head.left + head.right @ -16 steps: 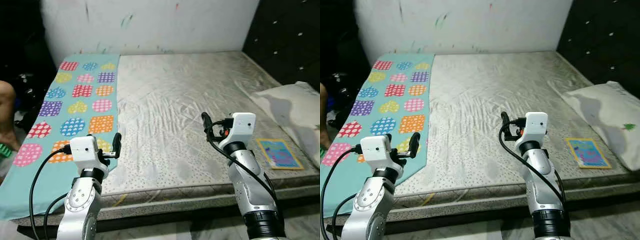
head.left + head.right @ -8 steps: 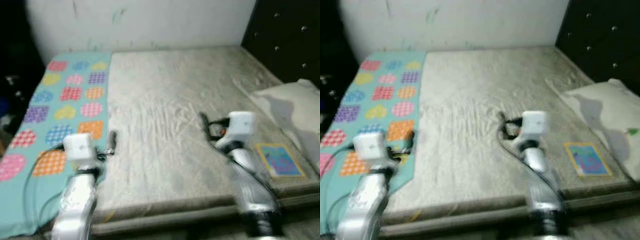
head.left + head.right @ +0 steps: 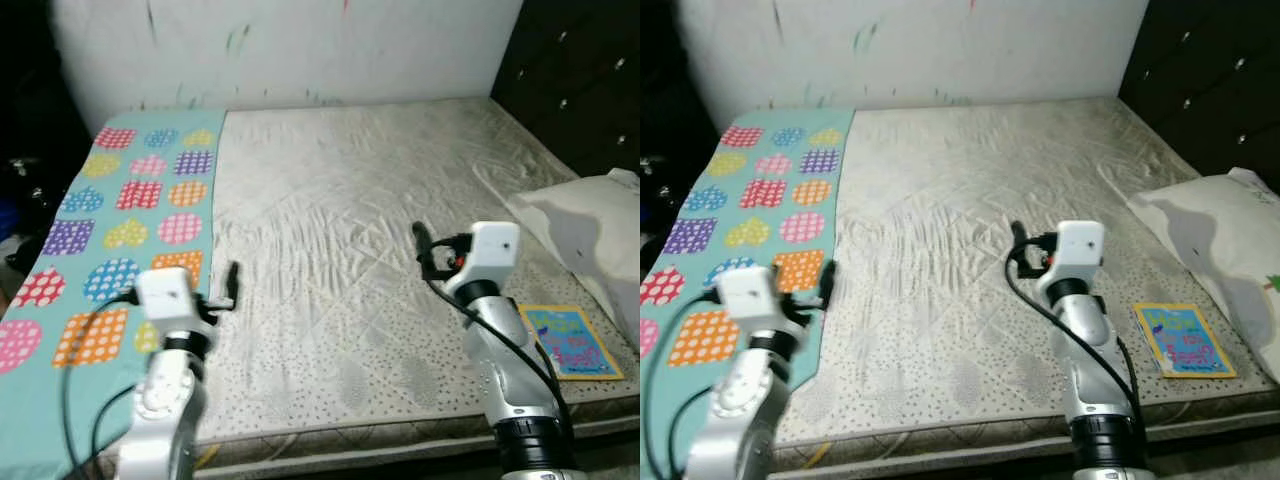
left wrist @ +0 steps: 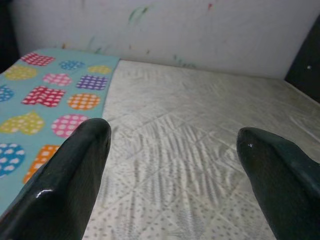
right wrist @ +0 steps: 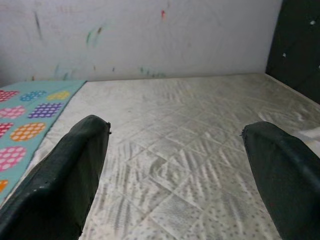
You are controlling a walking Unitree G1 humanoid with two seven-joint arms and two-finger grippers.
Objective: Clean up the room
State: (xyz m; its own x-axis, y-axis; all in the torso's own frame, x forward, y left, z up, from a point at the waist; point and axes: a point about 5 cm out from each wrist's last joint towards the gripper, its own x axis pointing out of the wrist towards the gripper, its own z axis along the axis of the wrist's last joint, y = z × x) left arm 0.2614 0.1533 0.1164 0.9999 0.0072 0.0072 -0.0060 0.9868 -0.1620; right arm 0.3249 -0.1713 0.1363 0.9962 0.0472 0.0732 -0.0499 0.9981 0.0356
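A bare grey mattress (image 3: 340, 200) lies before me. A teal sheet (image 3: 110, 230) with coloured dotted patches covers its left strip. A small colourful book (image 3: 570, 342) rests flat near the mattress's front right corner, beside a pale pillow (image 3: 590, 225). My left gripper (image 4: 172, 131) is open and empty, held over the sheet's inner edge near the front. Over the mattress's front middle, left of the book, my right gripper (image 5: 175, 127) is also open with nothing between its fingers.
A white wall (image 3: 300, 40) with paint marks runs behind the bed. A black tufted headboard (image 3: 580, 70) stands along the right side. Dark clutter (image 3: 25, 190) sits in the shade to the left of the bed.
The whole picture has shifted and blurred, so the camera moved, a little nearer to the bed. Both arms keep the same raised pose with open fingers.
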